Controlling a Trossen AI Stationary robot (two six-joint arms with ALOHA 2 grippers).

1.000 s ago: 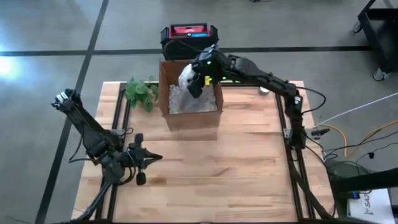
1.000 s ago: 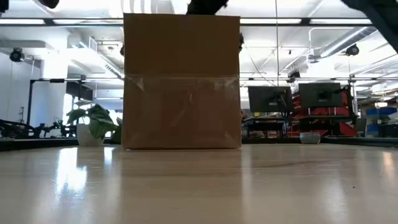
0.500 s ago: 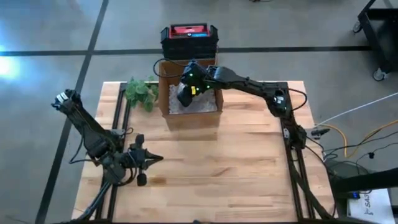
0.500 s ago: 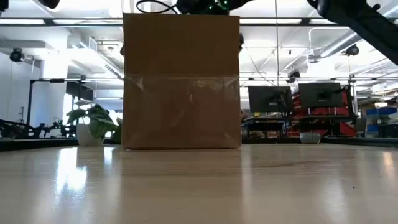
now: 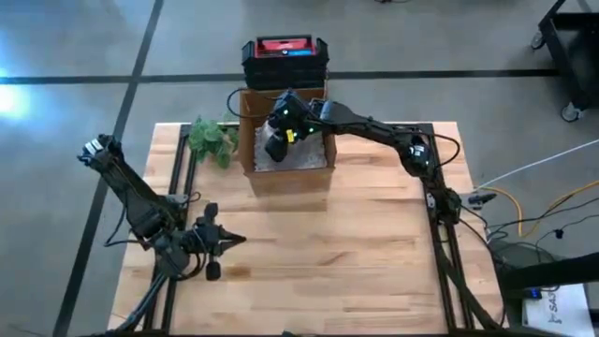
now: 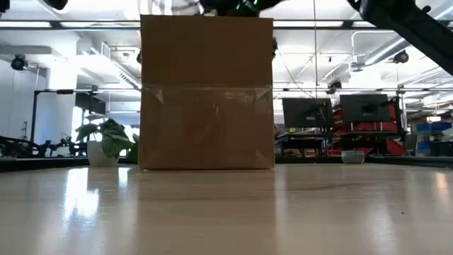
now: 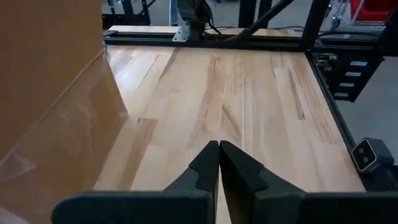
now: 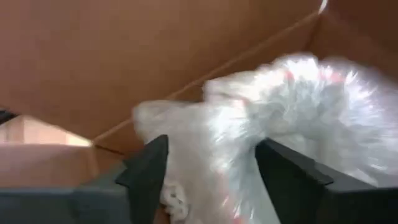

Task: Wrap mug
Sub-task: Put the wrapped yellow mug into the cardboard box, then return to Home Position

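Bubble-wrapped mug [image 8: 273, 118] between spread right end effector [image 8: 227, 171] fingers, inside cardboard box [image 5: 320, 159]

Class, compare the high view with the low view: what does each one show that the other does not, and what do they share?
Only the high view shows inside the cardboard box: the right tool reaching in over the white wrapping. It also shows the left tool parked on the table's near left side, and the red-topped case behind the box.

Only the low view shows the box's taped front face and the room behind, with monitors.

Both show the box, the potted plant and the wooden table.
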